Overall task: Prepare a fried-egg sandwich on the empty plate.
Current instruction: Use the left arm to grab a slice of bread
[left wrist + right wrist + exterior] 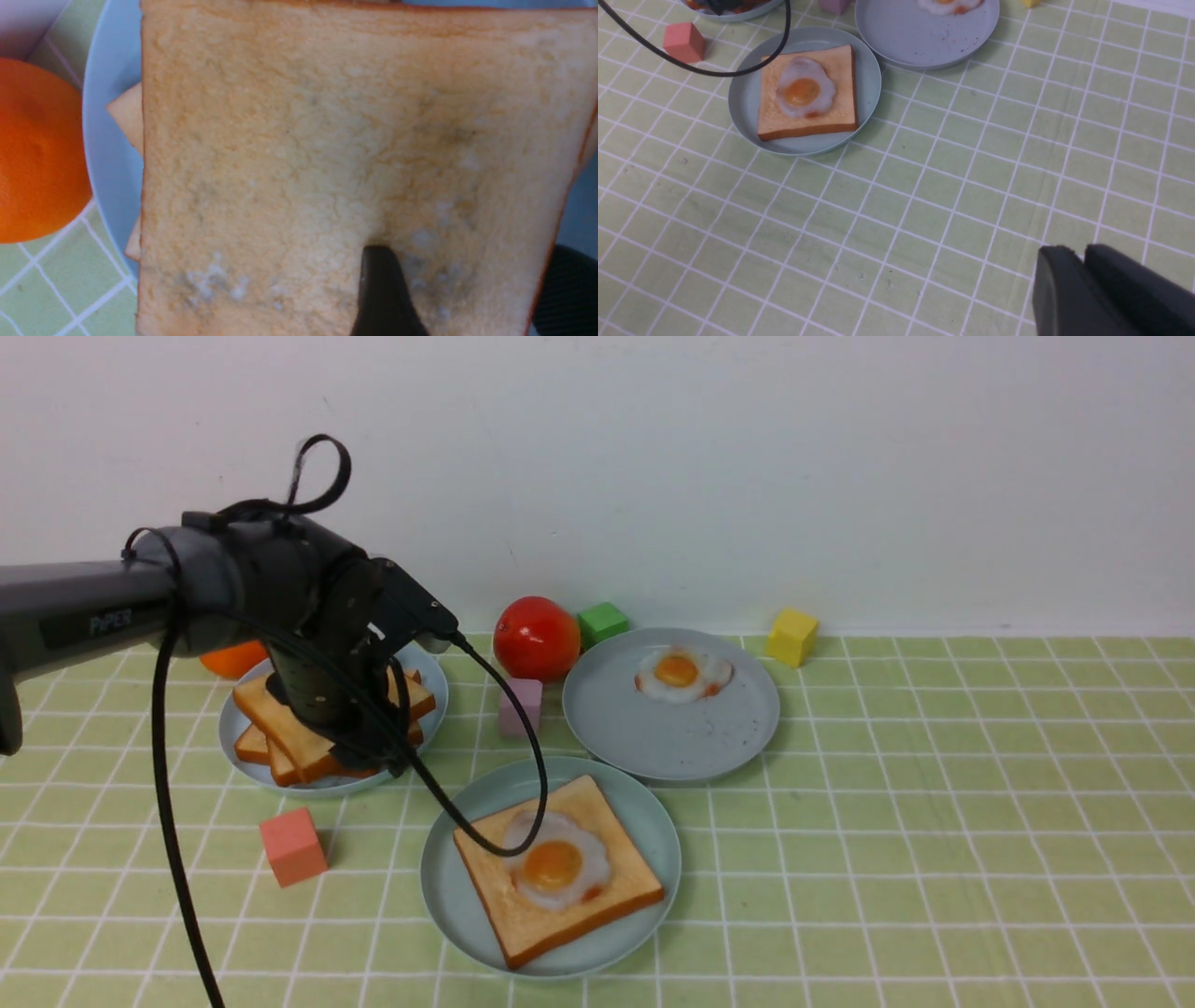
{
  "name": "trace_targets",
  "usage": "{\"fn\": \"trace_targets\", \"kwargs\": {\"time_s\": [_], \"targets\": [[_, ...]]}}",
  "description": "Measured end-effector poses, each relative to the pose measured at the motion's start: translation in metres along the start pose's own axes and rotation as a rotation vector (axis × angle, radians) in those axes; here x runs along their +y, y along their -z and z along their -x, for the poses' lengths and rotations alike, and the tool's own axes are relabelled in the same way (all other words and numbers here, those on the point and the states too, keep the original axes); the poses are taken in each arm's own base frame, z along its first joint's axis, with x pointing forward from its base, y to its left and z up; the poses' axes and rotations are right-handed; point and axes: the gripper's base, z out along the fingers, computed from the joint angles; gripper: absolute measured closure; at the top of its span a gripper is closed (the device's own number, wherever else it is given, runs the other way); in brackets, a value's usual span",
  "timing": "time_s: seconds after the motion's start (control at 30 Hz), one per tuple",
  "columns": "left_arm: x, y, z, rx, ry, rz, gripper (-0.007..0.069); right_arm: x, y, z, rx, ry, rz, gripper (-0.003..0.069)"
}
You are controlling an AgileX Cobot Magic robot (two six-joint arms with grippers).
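- Your unfinished sandwich, a square golden-brown toast slice (490, 887) topped by a white fried egg with an orange yolk (553, 866), sits on the round pale teal-green plastic plate (443, 896), lower centre of the front view.
- The step in hand looks like fetching the lid: the upper toast slice (303, 140) on the blue-grey plate (432, 677), left of the frame.
- Your left gripper (472, 254) has its fingers spread, one over that slice's face, the other past its edge.
- Next, close on this slice alone — the ones beneath could drag — then lift and lower it squarely over the egg.
- Your right gripper's fingertips (1080, 254) sit close together, apart from the food; you cannot tell whether they meet.
- Writing: "PiPER" on the left arm (56, 616), left edge — no other legible label.
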Motion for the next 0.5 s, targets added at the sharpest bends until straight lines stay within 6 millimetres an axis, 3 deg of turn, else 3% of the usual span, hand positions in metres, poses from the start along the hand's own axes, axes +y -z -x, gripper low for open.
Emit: {"fn": "trace_targets", "kwargs": {"time_s": [0.1,0.27,0.5], "targets": [[0.001,0.0,0.0,0.005,-0.005,0.005,0.0333,0.0,0.0,0.0,0.0,0.0,0.0,0.056],[0.0,0.006,0.002,-0.001,-0.013,0.009,0.0352,0.0,0.0,0.0,0.002,0.0,0.0,0.0557],[-0.001,0.043,0.007,-0.049,-0.013,0.023,0.0393,0.0,0.0,-0.001,0.006,-0.001,0.001,0.0554]]}}
